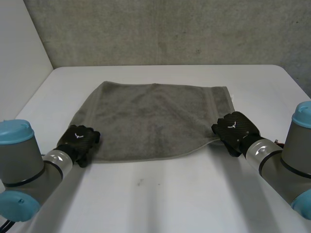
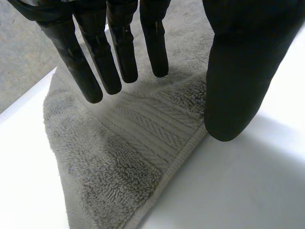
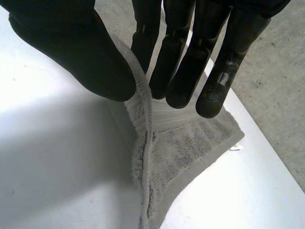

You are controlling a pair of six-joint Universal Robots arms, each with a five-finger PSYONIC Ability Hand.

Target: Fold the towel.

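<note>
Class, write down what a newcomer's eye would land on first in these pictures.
A grey towel lies spread on the table. The right robot hand pinches its near right corner, edge raised between thumb and fingers; the left robot hand is open over the near left corner.

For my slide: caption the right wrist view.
Black right hand pinches a corner of the grey terry towel above the white table.

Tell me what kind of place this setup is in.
Most likely a robotics lab or test cell, not a home: a bare white table stands against a rough grey concrete wall, and one grey terry towel lies on it with the robot's black left hand and black right hand at its near corners.
</note>
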